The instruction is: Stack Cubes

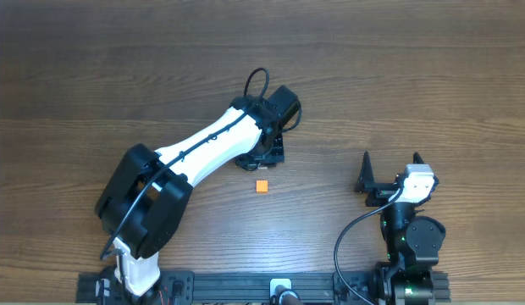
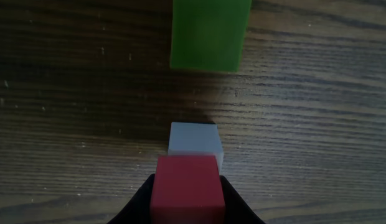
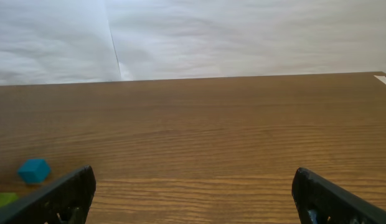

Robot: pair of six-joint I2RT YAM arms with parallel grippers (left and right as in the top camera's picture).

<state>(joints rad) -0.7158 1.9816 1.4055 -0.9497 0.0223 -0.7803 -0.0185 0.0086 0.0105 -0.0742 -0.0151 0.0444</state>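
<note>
- The left gripper (image 1: pixel 264 154), just above the middle of the top view, is clenched on a red cube (image 2: pixel 187 186).
- A white cube (image 2: pixel 194 143) sits close against the red one on the wooden table (image 1: pixel 415 68), with a green cube (image 2: pixel 209 34) a little apart.
- An orange cube (image 1: pixel 262 186) lies near the frame's centre, just below that gripper.
- The right gripper (image 1: pixel 391 165), at lower right, is spread wide and holds nothing.

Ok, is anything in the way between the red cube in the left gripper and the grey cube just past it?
Nothing visible. The red cube, held in the left gripper, shows right against the grey cube with no gap between them. The green block lies farther off, apart from both.
</note>
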